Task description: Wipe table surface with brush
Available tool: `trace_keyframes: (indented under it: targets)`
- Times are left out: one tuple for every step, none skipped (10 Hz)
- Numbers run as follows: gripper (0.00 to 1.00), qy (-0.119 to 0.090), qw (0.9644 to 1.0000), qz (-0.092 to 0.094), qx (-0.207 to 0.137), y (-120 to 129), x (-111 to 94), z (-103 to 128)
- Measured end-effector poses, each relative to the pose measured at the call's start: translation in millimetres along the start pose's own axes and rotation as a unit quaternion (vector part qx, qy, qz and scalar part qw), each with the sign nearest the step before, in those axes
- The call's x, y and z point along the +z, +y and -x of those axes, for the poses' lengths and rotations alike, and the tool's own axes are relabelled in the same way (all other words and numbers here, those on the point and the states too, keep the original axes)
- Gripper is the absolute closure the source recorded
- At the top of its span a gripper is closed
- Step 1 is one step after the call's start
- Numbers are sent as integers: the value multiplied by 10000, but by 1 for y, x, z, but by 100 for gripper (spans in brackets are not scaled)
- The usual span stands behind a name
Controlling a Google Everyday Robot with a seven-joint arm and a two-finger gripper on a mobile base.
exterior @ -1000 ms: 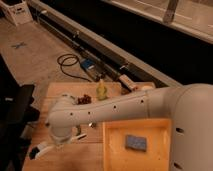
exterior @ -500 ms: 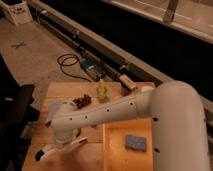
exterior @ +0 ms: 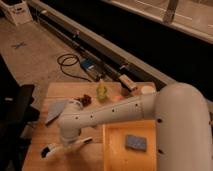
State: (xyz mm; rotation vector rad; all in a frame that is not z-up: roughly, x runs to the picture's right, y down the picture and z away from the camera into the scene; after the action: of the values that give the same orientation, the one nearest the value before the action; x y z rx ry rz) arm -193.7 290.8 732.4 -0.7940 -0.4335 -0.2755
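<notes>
Gripper is low over the table, near its front-left part, angled: dark end toward the left edge, white body running up-right toward the tray. Whether the bristles are actually touching, can't tell from here.

Gripper sits at the end of the arm, over the left half of the table. It's clenched, but no brush can be seen in its grip; the fingers themselves are hidden by the wrist.

Arm pose: big white link comes in from the right foreground, crosses over the tray's top edge, then the forearm runs left and slightly down. The wrist bends sharply downward at the end, so the tool points at the surface. It covers much of the table's middle.

Tray with sponge stays right of the gripper, apart from it, so the left planks are free for strokes. Grey cloth-like piece lies at the left edge, behind the arm. Small clutter and a yellow-green bottle stand along the far edge, well away from the gripper.

My read: mid-wipe, working the front-left area. Risk: the gripper sweeping into the tray rim.
</notes>
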Motion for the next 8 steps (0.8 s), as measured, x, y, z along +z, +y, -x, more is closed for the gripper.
trace_keyframes:
  targets:
    - [100,10,10000,-35,11,-4,-4,-3]
    - [100,10,10000,-70,4,-10,-8,-4]
    - [100,24,10000,-90,-35,-18,-11,-5]
    - [100,17,9999,-100,-94,-27,-13,0]
    - [100,22,9998,-75,-173,-36,-12,7]
    - [100,16,9997,-36,-257,-42,-9,15]
    - [100,5,9995,19,-323,-47,-3,23]
    - [100,-15,9993,63,-366,-48,2,27]
